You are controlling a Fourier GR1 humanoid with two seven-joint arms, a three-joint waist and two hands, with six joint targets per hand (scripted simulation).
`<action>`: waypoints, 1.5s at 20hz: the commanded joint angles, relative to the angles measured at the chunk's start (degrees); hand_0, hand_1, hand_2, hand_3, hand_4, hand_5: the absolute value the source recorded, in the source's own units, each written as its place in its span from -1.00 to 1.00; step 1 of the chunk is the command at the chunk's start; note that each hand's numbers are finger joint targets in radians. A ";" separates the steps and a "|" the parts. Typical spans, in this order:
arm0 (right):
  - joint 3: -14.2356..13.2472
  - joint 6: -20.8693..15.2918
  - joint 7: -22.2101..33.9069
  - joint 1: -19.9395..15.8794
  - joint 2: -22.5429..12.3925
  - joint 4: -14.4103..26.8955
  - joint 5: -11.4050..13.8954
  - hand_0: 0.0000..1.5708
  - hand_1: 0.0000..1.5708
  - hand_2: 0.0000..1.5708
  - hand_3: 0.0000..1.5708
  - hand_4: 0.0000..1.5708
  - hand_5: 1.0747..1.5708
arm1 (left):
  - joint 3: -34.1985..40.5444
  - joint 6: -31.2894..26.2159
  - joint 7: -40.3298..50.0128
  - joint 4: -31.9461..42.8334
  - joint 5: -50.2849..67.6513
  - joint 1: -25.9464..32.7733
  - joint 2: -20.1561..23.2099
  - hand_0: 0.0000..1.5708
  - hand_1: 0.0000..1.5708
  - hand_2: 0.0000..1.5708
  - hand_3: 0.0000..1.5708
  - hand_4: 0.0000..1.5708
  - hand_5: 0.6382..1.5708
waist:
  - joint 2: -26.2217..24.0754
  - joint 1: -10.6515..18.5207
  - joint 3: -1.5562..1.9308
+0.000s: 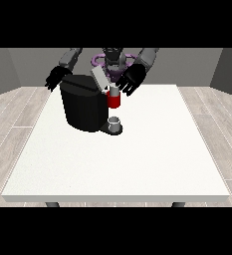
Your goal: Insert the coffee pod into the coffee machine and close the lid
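The black coffee machine (85,107) stands on the left half of the white table (137,159), its grey lid (99,78) tilted up and open. A red thing at the machine (114,101) sits at the brew head, with a small grey thing (114,91) on top of it; I cannot tell if that is the pod. The hand at the view's right (132,78) hovers just right of and above this grey thing, fingers spread and pointing down toward it. The hand at the view's left (56,78) hangs behind the machine's left corner, fingers relaxed.
A grey cup (115,122) stands on the machine's drip base (110,130). The white table reaches toward the camera and to the right of the machine. Grey walls and a wooden floor surround it.
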 commanded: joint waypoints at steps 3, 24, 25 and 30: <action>-0.72 1.55 -1.35 1.03 -0.63 1.62 -1.02 -1.00 -1.00 -1.00 -1.00 -0.45 1.00 | -0.72 -0.05 1.33 -0.35 -0.51 0.16 -2.57 0.57 0.57 0.63 0.52 -0.38 1.00 | -0.75 0.49 -0.01; 0.12 -1.93 -0.51 -1.27 0.58 -0.77 0.82 -1.00 -1.00 -1.00 -1.00 -0.39 1.00 | -0.38 0.46 -1.09 0.73 -2.85 -0.61 0.12 0.37 0.37 0.43 0.23 -0.54 1.00 | 2.20 0.35 -0.02; -0.15 -1.63 0.30 -0.50 0.29 -1.33 0.32 -1.00 -1.00 -1.00 -1.00 -0.41 1.00 | 0.61 -1.54 -3.00 0.80 -2.16 -1.32 3.19 0.36 0.36 0.42 0.21 -0.54 1.00 | 1.80 0.23 -0.03; 0.70 -0.24 -3.36 1.73 0.23 0.14 0.99 -1.00 -1.00 -1.00 -1.00 -0.41 1.00 | -2.98 -2.70 -4.88 0.38 -5.04 0.15 2.21 -1.00 -1.00 -0.52 -0.86 -1.00 1.00 | 2.68 0.17 -0.01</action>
